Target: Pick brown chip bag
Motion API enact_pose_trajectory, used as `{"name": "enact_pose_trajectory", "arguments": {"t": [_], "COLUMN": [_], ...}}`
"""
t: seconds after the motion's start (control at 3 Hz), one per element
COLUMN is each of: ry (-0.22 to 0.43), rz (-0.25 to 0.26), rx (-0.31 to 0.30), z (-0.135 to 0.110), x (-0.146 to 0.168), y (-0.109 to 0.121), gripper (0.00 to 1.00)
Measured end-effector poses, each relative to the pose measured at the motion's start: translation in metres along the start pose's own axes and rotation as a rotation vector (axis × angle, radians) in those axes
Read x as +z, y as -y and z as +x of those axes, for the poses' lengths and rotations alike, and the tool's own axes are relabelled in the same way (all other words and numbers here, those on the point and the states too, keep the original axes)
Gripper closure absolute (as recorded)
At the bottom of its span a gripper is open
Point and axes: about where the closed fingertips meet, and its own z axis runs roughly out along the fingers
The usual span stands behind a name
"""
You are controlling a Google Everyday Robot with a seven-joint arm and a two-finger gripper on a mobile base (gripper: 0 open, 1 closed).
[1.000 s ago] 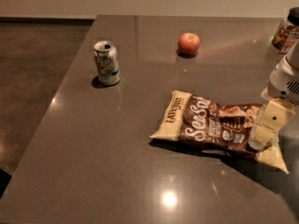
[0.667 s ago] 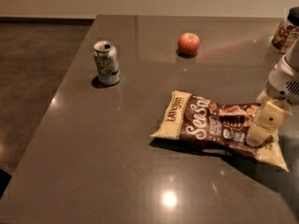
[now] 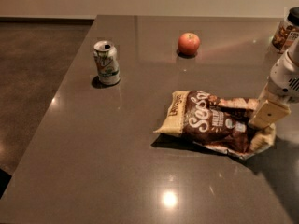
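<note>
The brown chip bag (image 3: 210, 121) lies right of the table's middle, dark brown with a tan left end and white script lettering. My gripper (image 3: 262, 119) comes in from the right edge and is closing on the bag's right end, with a cream finger (image 3: 267, 112) lying across it. That end is raised slightly off the table and casts a shadow underneath, while the left end rests on the surface.
A green and white can (image 3: 107, 63) stands at the back left. A red apple (image 3: 188, 44) sits at the back centre. A jar (image 3: 286, 31) stands at the far right edge. The dark table (image 3: 103, 162) has its left edge above the floor.
The bag's right end has risen a little with my gripper on it. The can, apple and jar have not moved.
</note>
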Motion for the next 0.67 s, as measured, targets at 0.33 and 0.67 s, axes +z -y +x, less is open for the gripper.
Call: {"name": "enact_pose_trajectory", "arguments": {"t": [0.33,0.67], "ry": [0.072,0.162], "rz": [0.041,0.072], "rx": [-0.03,-0.064], "z": [-0.002,-0.006], "x": [-0.025,-0.057], "y": [0.002,0.0], "gripper": [0.96,1.0]}}
